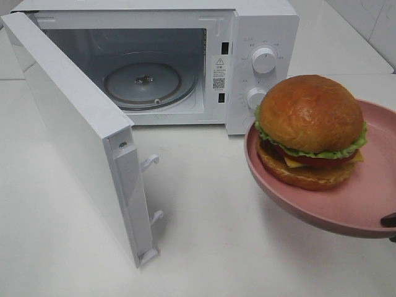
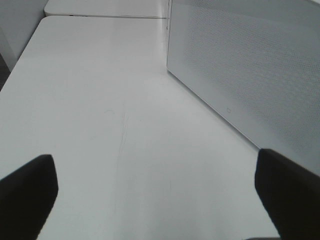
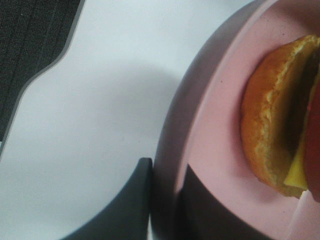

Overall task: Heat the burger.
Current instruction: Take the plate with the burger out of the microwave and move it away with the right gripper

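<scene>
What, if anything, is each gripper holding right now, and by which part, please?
The right gripper pinches the round pink plate by its rim, carrying the brown-bunned burger. The left gripper is open and holds nothing.

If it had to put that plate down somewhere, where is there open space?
The white table is bare between the open microwave door and the raised pink plate. Inside the microwave, the glass turntable is empty. The table strip just in front of the oven, behind the burger, is tighter.
</scene>
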